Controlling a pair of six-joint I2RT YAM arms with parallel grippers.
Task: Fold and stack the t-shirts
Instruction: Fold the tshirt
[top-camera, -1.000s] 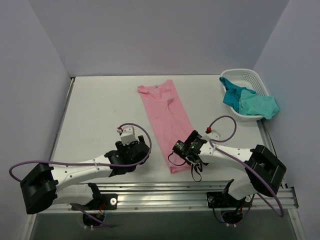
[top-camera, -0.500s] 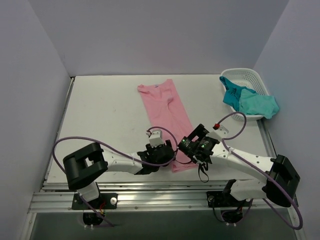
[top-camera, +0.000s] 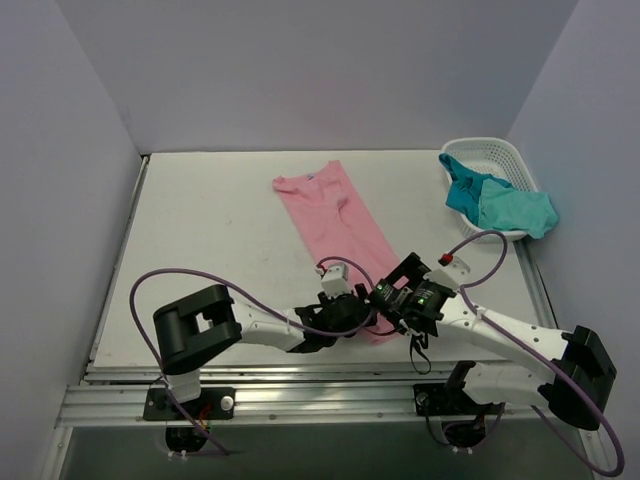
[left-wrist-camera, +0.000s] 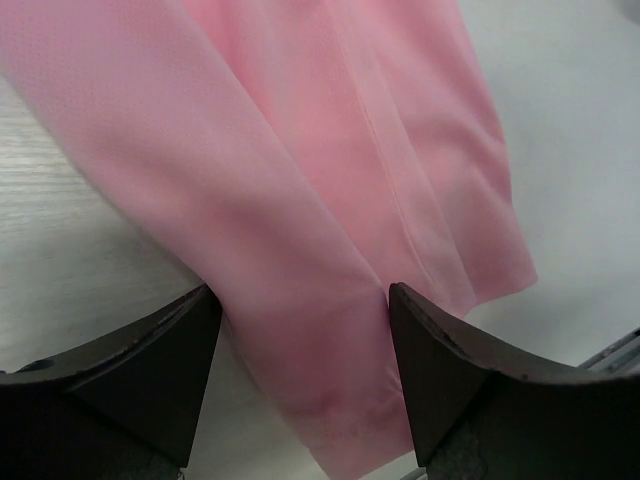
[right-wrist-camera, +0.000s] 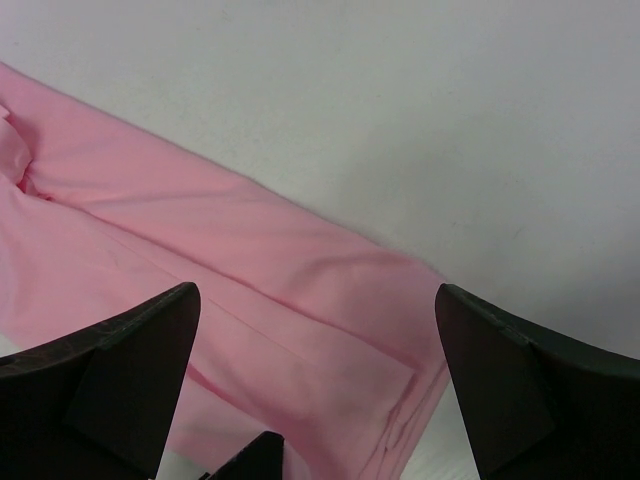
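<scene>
The light pink t-shirt (top-camera: 335, 217) lies folded lengthwise into a long strip on the table, collar at the far end, hem near the arms. My left gripper (top-camera: 350, 318) is open at the hem's left corner; its wrist view shows pink fabric (left-wrist-camera: 300, 250) between the spread fingers (left-wrist-camera: 150, 370). My right gripper (top-camera: 392, 308) is open over the hem's right corner; its wrist view shows layered pink fabric (right-wrist-camera: 300, 330) between the fingers (right-wrist-camera: 520, 390). Teal and turquoise t-shirts (top-camera: 500, 205) hang over the white basket (top-camera: 492, 150).
The basket stands at the far right of the table by the right wall. Purple cables (top-camera: 200, 285) loop from both arms. The metal rail (top-camera: 300, 395) runs along the near edge. Grey walls close in the left, back and right.
The left gripper has moved right and inward to the pink shirt's near hem. The left arm has stretched far across from the left. The shirt's near end has shifted slightly right.
</scene>
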